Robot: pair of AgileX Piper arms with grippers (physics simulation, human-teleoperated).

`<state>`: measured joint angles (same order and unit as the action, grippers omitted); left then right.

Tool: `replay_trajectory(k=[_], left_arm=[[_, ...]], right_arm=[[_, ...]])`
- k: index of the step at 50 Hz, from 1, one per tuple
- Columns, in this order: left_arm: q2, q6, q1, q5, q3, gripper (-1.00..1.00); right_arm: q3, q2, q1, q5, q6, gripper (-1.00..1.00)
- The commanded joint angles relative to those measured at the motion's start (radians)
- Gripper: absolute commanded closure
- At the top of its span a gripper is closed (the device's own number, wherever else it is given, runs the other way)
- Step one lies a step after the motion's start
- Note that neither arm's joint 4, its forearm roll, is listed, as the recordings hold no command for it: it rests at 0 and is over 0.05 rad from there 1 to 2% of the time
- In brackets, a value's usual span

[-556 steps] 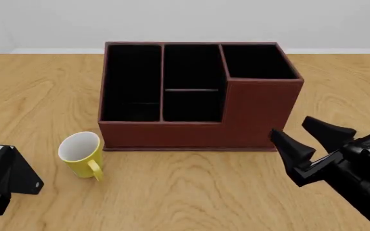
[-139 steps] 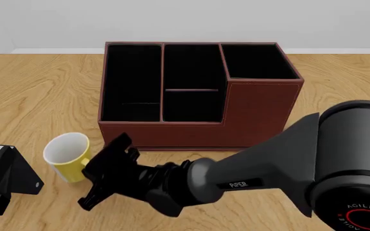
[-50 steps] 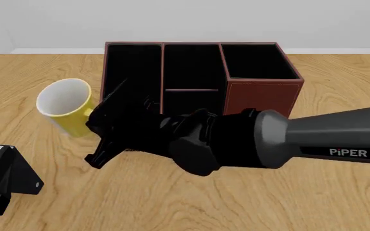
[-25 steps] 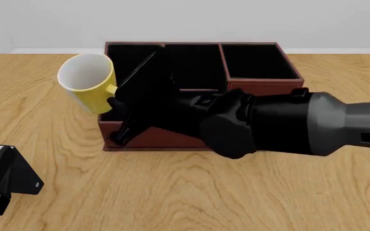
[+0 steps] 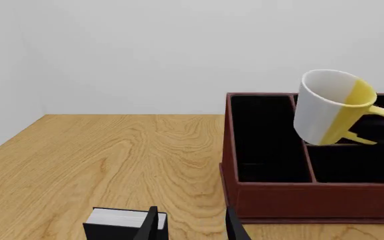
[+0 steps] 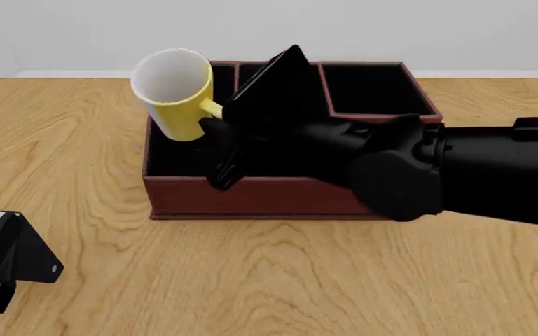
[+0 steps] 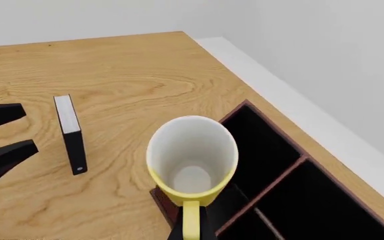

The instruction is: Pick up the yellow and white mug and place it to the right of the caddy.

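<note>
At far left, left end effector: black angular housing with a white top face, low over the bench near the front edge; in the left wrist view two thin black fingers stand apart with nothing between them, so it is open.
Bench: flat light wood surface with a flowing grain pattern; a plain pale wall rises behind its far edge.
Yellow and white mug: small smooth cylinder, glossy white and yellow outside, white inside, with a yellow loop handle; lifted clear of the bench, tilted so its round mouth faces the front camera, and positioned above the left end of the caddy.
Mug handle: narrow yellow loop, pinched between the dark finger pads of the right end effector.
Caddy: large rectangular box, reddish-brown leather-look outer walls, matte black lining, thin dividers forming separate compartments; the right rear section is taller than the others; it rests on the bench, partly hidden by the right arm.
Right end effector: black, wedge-shaped fingers, closed on the mug handle.
Right arm: thick matte black cylindrical links entering from the right edge and crossing over the front of the caddy.
</note>
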<state>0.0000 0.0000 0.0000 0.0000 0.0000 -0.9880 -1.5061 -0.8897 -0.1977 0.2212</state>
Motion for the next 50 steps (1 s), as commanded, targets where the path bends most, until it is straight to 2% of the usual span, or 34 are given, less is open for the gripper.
replay_trajectory(k=[1,36,44,50], left_arm=[[0.0,0.0,0.0,0.0,0.0,-1.0],[0.0,0.0,0.0,0.0,0.0,-1.0],[0.0,0.0,0.0,0.0,0.0,-1.0],[0.0,0.0,0.0,0.0,0.0,-1.0]], right_arm=[[0.056,0.08,0.051,0.0,-0.004,1.0],[0.251,0.355,0.218,0.031,-0.008,1.0],[0.302,0.428,0.275,0.06,0.002,1.0],[0.327,0.497,0.306,0.083,-0.013,1.0]])
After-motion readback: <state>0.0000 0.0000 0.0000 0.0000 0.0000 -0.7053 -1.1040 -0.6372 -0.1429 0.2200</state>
